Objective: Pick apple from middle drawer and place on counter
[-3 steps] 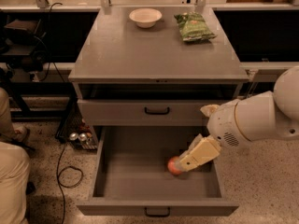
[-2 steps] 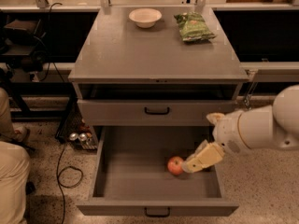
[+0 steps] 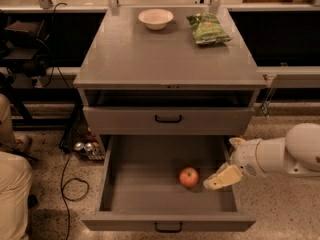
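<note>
Inside the middle drawer [image 3: 145, 190], pulled fully out toward the near side: one apple [image 3: 188, 177], red, resting on the drawer floor right of centre. Just right of the apple, one end effector [image 3: 219, 178], reaching in over the right drawer wall on a white arm [image 3: 280, 156]; close to the fruit but seemingly apart from it, with hold of nothing. Open or closed: fully open.

Above, one more drawer front [image 3: 215, 120], out only a little. Two black bar handles in all: upper handle [image 3: 168, 118] on that front, lower handle [image 3: 168, 227] on the near face of the middle drawer.

Up on the counter [image 3: 165, 59], two things, both at the far edge: one white bowl [image 3: 156, 18] left of centre, one green bag [image 3: 208, 28] to its right, well apart from the apple below.

Far left on the floor: one black cable [image 3: 65, 184].
</note>
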